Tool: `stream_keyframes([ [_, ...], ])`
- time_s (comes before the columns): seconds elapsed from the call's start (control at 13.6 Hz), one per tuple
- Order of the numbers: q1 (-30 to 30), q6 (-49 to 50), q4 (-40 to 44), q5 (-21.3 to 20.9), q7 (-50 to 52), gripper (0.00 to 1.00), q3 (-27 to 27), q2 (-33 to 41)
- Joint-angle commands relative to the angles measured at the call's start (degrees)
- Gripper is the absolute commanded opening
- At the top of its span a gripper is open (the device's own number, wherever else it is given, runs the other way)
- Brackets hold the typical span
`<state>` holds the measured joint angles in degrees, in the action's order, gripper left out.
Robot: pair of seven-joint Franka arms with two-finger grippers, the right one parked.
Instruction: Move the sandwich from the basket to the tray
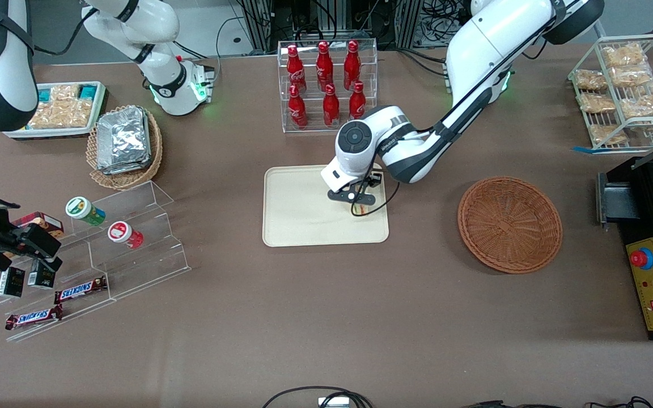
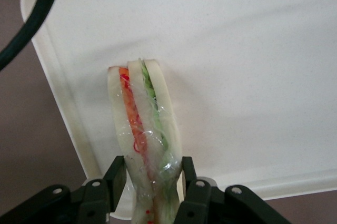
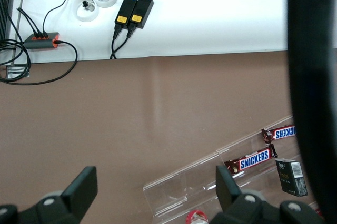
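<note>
**Sandwich held over the tray, ready to be set down**

Gripping the sandwich (image 2: pixel 145 129) by its narrow end, the gripper (image 2: pixel 152 182) had both black fingers (image 2: pixel 117 179) pressed against the outer bread slices, so the wedge stood on edge with its orange-red and green filling layers facing the wrist camera. That pinch across the flat faces looked chosen to keep the clear wrap from slipping and the layers from splaying.

In the front view the gripper (image 1: pixel 355 199) hung low over the tray (image 1: pixel 298 224), at the centre of the frame, above the tray's edge nearest the basket. The sandwich (image 1: pixel 362 210) showed only as a sliver beneath the fingers. Whether its tip already touched the tray surface could not be told; it was very close at least. Judged from this, the carry was done and only the release remained.

At centre right of the frame the basket (image 1: pixel 509 224) sat empty and well apart from the tray. A clear rack of red bottles (image 1: pixel 326 82) stood at upper centre, farther from the front camera than the tray.
</note>
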<state>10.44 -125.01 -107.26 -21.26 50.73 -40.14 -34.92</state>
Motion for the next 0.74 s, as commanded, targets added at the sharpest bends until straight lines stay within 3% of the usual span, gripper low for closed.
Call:
stream_keyframes([
  [0.0,0.4,7.9,5.2,0.7,1.0,0.54,0.1,1.1],
  [0.15,0.3,10.2,8.5,2.8,0.9,0.55,0.1,1.0],
  [0.66,-4.8,18.5,14.2,3.0,1.7,0.54,0.3,1.3],
])
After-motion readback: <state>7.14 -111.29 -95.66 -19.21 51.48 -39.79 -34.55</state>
